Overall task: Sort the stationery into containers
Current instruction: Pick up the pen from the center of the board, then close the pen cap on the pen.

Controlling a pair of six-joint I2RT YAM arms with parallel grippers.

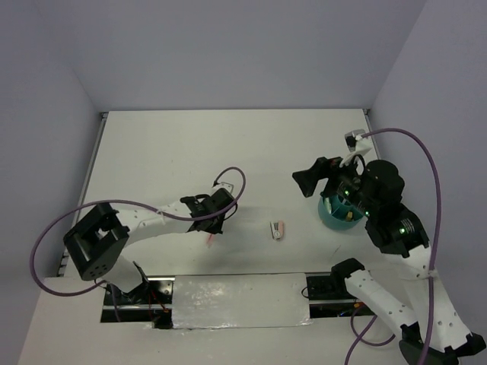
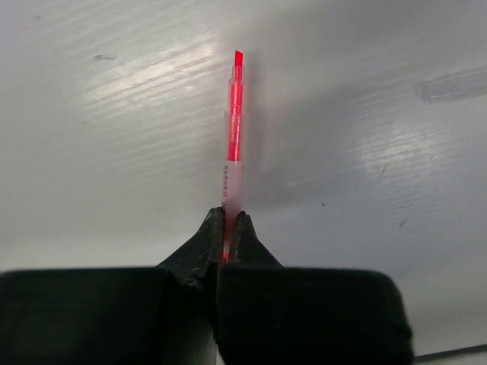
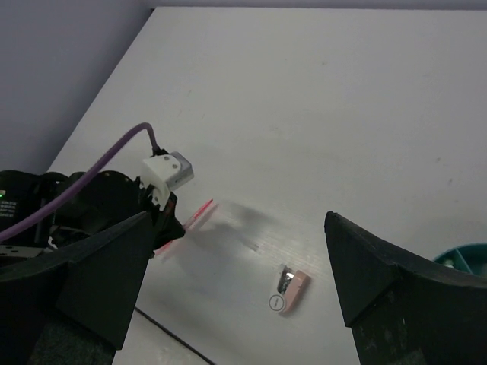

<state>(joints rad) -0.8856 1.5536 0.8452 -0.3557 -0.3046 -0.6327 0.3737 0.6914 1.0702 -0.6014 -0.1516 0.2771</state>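
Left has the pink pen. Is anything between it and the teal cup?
Yes. The mini stapler lies between the pen and the cup, and the open right gripper hovers at the cup's near side.

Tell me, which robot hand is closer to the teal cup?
Right. The right gripper hovers open close by the teal cup; the left gripper is far off, shut on the pink-red pen.

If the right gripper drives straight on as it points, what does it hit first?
Most likely nothing close by: it would pass high over the pink-white mini stapler, which lies low between the fingers of the open right gripper. The left gripper, shut on the pink-red pen, lies farther along. Depth is uncertain.
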